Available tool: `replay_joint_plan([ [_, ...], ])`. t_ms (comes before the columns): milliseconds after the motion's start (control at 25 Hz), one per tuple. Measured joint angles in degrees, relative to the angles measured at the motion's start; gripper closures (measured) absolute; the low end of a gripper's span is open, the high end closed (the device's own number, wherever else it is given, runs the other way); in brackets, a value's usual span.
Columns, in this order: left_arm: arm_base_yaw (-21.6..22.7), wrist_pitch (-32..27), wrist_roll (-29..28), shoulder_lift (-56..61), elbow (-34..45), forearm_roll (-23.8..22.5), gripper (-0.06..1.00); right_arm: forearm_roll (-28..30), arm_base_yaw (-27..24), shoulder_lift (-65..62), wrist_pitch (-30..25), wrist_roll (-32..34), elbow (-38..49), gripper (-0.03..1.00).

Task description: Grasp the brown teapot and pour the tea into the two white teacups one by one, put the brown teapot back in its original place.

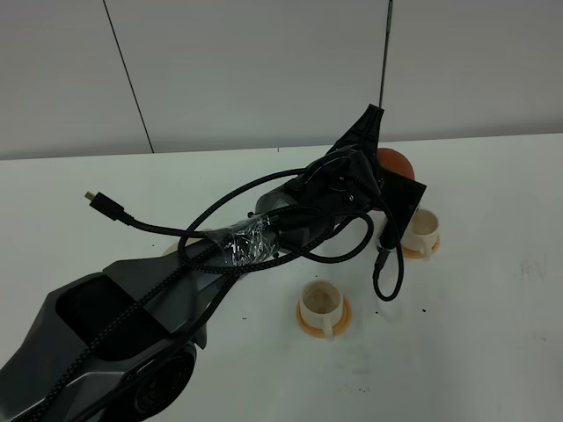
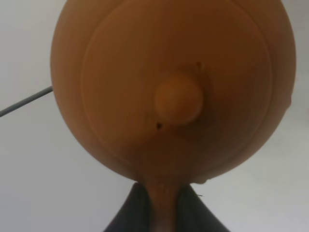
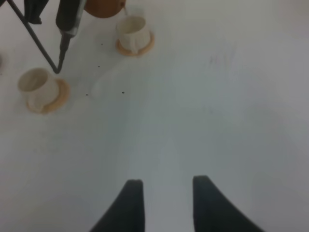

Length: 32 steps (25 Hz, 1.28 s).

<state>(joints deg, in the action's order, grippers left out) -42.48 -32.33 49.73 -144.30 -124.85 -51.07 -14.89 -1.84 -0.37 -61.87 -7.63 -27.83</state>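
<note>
Left hand point(image 2: 161, 192): closed narrow on the stubby handle point(image 2: 161, 209) of the brown teapot point(image 2: 174, 87); its dark fingers point(image 2: 126, 215) press the handle from either side.

Brown teapot: held clear of the table point(image 1: 493, 352); in the left wrist view its lid point(image 2: 120, 87) and knob point(image 2: 178, 99) face the camera and the body fills most of the picture. From the high camera only a reddish-brown part of it shows past the black wrist hardware, just behind the far teacup point(image 1: 420, 227). The right wrist view places it close over that cup's rim; whether pot and cup touch cannot be told, nor whether tea is running.

Teacups: far teacup and near teacup point(image 1: 322, 303) both upright, apart from one another, each on one of the orange saucers point(image 1: 345, 321); the near teacup stands toward the front of the table, clear of the teapot.

Left arm point(image 1: 132, 308): reaches from the near left corner across the middle to the far cup; black cables point(image 1: 264, 237) are looped and taped along it, with one loose plug end point(image 1: 92, 198) sticking out to the left.

Right hand point(image 3: 167, 182): jaws standing wide apart, nothing between them; it hangs over bare table, well apart from both cups; not seen by the high camera.
</note>
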Motion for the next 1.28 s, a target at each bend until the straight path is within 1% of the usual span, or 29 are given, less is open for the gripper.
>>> replay_joint_plan([
  [360,-0.5,0.5,0.0,0.0,0.0,-3.7,0.77,0.0,0.0,0.0,0.0,0.0,0.0,0.72],
  [1280,-0.5,2.6,4.8,0.0,0.0,-4.6,0.77,0.0,0.0,0.0,0.0,0.0,0.0,0.72],
])
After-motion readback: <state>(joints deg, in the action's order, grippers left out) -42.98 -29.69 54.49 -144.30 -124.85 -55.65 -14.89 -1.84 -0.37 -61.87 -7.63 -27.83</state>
